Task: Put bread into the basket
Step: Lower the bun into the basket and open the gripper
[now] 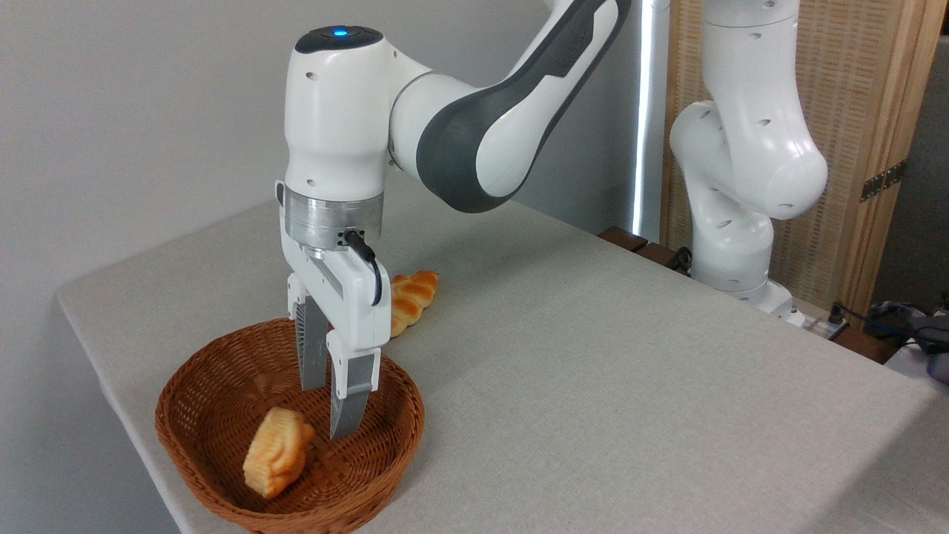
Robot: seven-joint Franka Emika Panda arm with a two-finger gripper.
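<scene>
the claw [326, 408] is seen hanging inside the basket [222, 386], its fingers pointed down with a wide gap between them and nothing held. the bun [276, 452] is found just below and to the left of the fingertips, apart from them, lying in the basket on the woven floor near the front wall. it is tipped up on its edge: its long axis runs from the upper right, near the claw, down to the lower left, and its lumpy scalloped side is turned toward the camera. whether it leans against the wall cannot be told. behind the claw and to its right, a braided loaf [411, 297] is laid on the table [630, 386] outside the basket, partly hidden by the claw body. no readable writing is made out; faint marking on the arm's dark link is too blurred to read. a blue light [339, 32] is shown on top of the wrist.
</scene>
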